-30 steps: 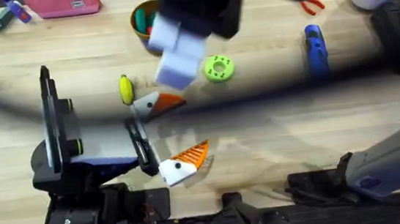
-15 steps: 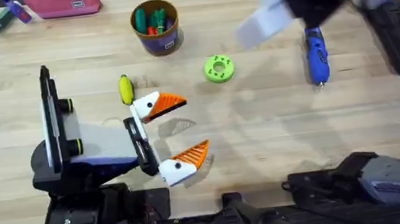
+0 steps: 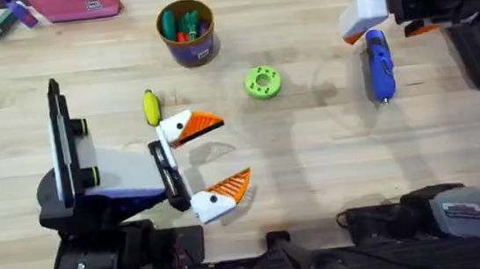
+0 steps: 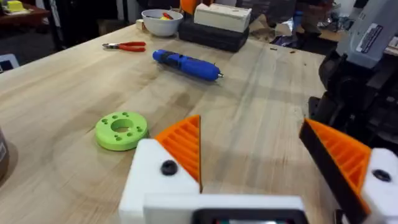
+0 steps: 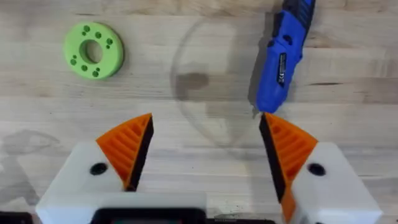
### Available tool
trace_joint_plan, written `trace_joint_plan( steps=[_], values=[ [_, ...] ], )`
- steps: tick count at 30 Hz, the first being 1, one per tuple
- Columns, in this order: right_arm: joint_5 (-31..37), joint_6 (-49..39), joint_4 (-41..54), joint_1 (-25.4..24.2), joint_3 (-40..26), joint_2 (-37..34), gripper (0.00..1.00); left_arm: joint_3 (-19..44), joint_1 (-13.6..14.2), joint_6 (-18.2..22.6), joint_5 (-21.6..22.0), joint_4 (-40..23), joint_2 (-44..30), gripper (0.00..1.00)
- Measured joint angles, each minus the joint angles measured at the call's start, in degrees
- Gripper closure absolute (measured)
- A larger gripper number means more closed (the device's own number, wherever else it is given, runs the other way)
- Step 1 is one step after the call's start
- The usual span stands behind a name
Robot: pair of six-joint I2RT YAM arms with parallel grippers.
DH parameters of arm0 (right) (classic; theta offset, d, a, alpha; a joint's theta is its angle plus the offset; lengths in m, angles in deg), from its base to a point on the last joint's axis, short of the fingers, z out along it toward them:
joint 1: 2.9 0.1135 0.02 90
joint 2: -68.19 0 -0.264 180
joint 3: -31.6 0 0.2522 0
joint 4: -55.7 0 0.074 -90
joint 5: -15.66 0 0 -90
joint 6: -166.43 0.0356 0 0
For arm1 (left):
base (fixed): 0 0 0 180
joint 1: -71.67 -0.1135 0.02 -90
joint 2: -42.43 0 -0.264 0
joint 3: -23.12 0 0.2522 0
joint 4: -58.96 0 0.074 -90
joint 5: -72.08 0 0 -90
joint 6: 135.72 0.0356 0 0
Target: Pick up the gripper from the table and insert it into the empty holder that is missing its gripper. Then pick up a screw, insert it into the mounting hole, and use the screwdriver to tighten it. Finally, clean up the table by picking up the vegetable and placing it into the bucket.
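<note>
Your left claw (image 3: 203, 160) rests spread wide and empty near the table's (image 3: 314, 171) front-left, both white blocks carrying orange fingers, so the insertion looks done. Just beyond it lies the vegetable (image 3: 151, 107), not yet in the bucket (image 3: 186, 32), which stands at the back edge. The green disc (image 3: 262, 82) sits mid-table. I judge the screw step is next: your right claw (image 5: 202, 149) hangs open, gripping nothing, beside the blue screwdriver (image 3: 378, 64) toward the back-right corner. The table is pale wood; clutter lines its back edge.
</note>
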Motion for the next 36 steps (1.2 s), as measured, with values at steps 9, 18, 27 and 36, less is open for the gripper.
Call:
trace_joint_plan(
  steps=[9, 18, 27, 36],
  values=[
    [0.0, 0.2, -1.4, -0.4, 0.0, -2.4, 0.008, 0.0, 0.0, 0.0, 0.0, 0.0, 0.0, 0.015],
    [0.0, 0.2, -1.4, -0.4, 0.0, -4.1, 0.008, 0.0, 0.0, 0.0, 0.0, 0.0, 0.0, 0.014],
    [0.0, 1.2, -2.2, -0.8, 0.0, -4.1, 0.008, 0.0, 0.0, 0.4, 0.0, 0.0, 0.0, 0.98],
    [0.0, 3.3, -9.6, -9.0, 0.0, -8.9, 0.008, 0.0, 0.0, 0.4, 0.0, 0.0, 0.0, 0.982]
  ],
)
